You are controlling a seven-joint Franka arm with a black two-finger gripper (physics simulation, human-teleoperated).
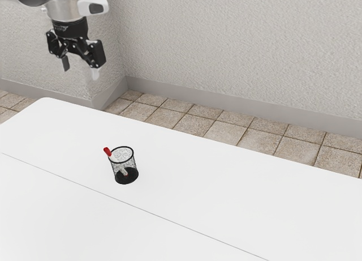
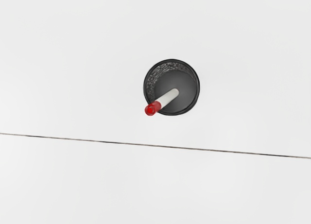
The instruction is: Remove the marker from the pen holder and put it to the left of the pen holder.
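Exterior view. The tool (image 1: 80, 68), fingers spread wide with nothing between them, hangs high above the counter (image 1: 226, 204), toward the exterior view's upper left from the holder (image 1: 132, 165). The marker (image 1: 107, 152) stands at a slant in the holder, its red end projecting over the rim toward the exterior view's left. Its lower end, seen through the mesh, seems to rest on the base. The holder stands upright on the counter beside the seam (image 1: 85, 186).

Wrist view. The long axis of the marker runs obliquely from inside the holder up across the rim, the red end overhanging on the side facing the seam. This lean is the governing relation: the part to be grasped lies off the holder's centre, toward the seam, so a descent aimed at the middle of the opening would probably miss the red end and might strike the rim. The step in hand is judged to be the approach, with the extraction and placing to follow. The next move calls for lowering the tool over the red end, fingers closing across the long axis. A pull drawn along the slant should free the marker; a sideways pull could tip the light holder.
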